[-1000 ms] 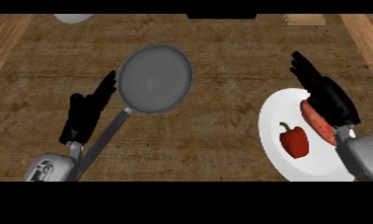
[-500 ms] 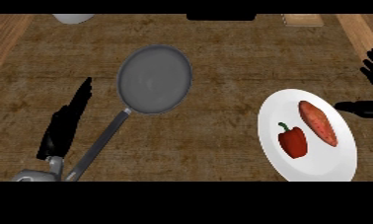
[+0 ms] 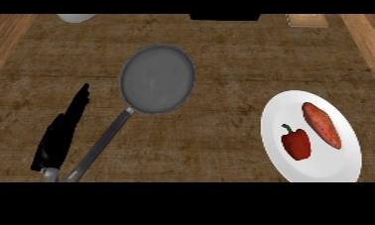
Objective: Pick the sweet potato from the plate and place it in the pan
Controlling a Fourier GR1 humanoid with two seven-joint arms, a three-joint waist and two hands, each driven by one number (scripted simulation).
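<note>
The reddish-orange sweet potato (image 3: 322, 124) lies on the right half of a white plate (image 3: 293, 166) at the counter's right side, beside a red bell pepper (image 3: 296, 141). A grey pan (image 3: 156, 78) sits left of centre, its long handle (image 3: 99, 146) running down toward the lower left. My left hand (image 3: 61, 133) shows at the lower left, just left of the handle, fingers straight and pointing up, holding nothing. My right hand shows nowhere.
A white bowl (image 3: 76, 18) peeks in at the top left. A dark object (image 3: 224, 16) sits at the top centre and a tan block (image 3: 306, 20) at the top right. Lighter wooden edges (image 3: 360, 33) border the counter on both sides.
My right hand, which hovered over the plate a second ago, has slid off the right edge and gone. The sweet potato now lies uncovered. My left hand sank lower.
</note>
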